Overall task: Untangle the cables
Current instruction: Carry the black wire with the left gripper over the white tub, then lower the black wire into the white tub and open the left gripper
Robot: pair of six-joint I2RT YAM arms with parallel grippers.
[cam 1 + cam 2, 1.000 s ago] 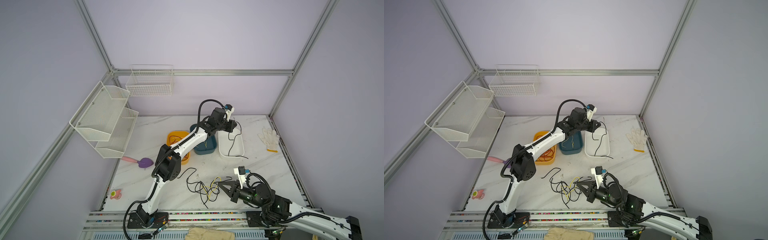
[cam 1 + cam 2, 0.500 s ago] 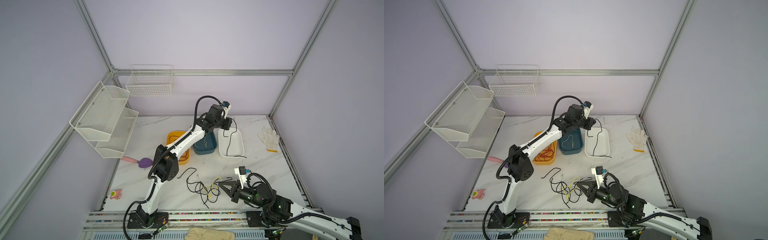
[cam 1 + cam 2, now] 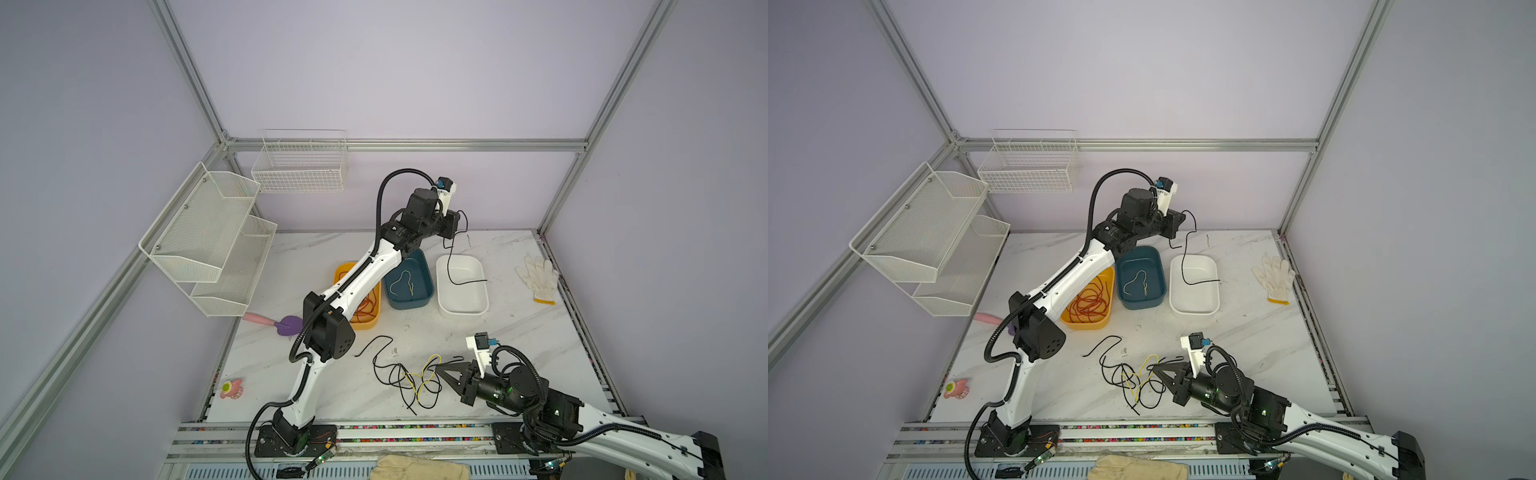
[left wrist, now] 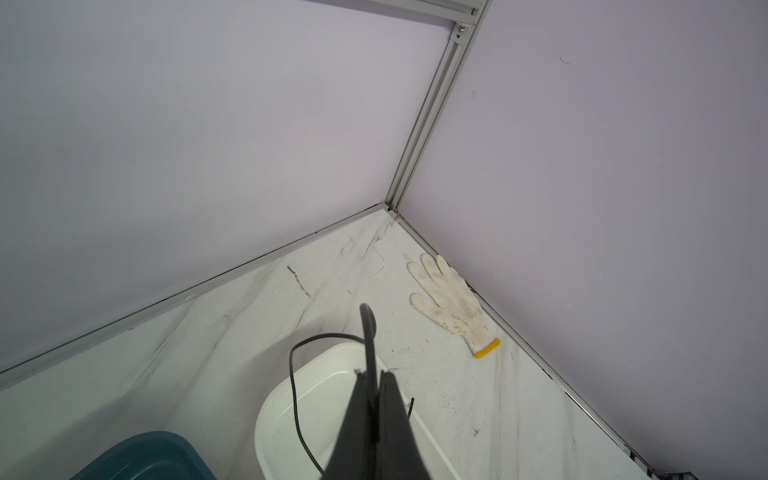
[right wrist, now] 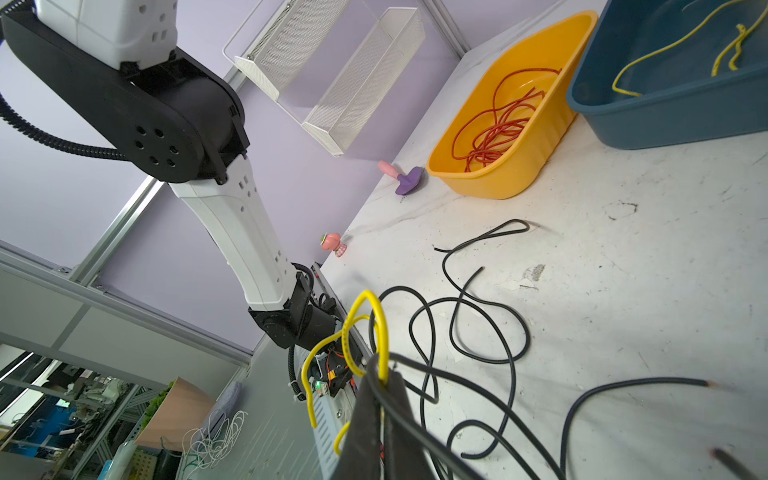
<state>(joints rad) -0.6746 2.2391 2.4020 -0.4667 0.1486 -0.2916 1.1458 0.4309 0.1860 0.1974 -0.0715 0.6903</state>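
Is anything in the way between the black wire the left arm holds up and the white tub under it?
No, nothing visible. The black cable hangs from the shut jaws of the left gripper down into the white bin, which holds nothing else. The blue bin stands beside it, out of the path.

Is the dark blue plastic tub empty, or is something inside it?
Not empty: a thin yellow cable lies curled inside the dark blue plastic tub.

White glove (image 3: pixel 537 277), pink toy (image 3: pixel 231 389)
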